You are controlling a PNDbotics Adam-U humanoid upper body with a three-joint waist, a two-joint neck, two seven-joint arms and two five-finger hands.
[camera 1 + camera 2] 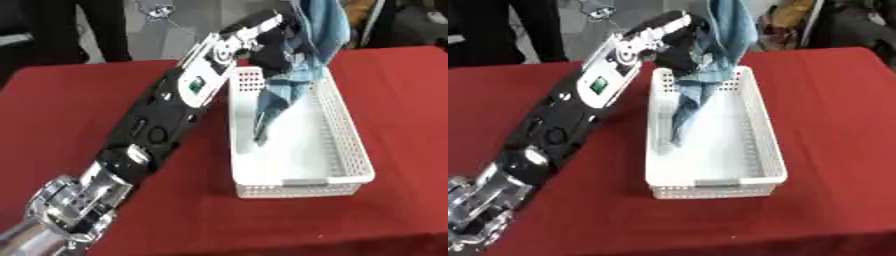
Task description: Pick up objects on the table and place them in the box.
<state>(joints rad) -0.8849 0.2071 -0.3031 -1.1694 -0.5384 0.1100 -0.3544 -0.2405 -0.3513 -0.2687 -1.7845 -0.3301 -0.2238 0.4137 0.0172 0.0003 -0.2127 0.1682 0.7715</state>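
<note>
A blue denim cloth (302, 75) hangs from my left hand (278, 47), whose fingers are curled round its upper part above the far end of the white perforated box (350, 145). The cloth's lower tip (261, 135) trails down onto the box floor near the left wall. My left arm (166, 115) stretches from the lower left diagonally up to the box's far left corner. No right hand shows in either view.
A red cloth covers the table (87, 110). The box lies lengthwise right of centre, its near end (302, 189) toward me. Dark-clothed legs of people (79, 30) and cables on the floor lie beyond the table's far edge.
</note>
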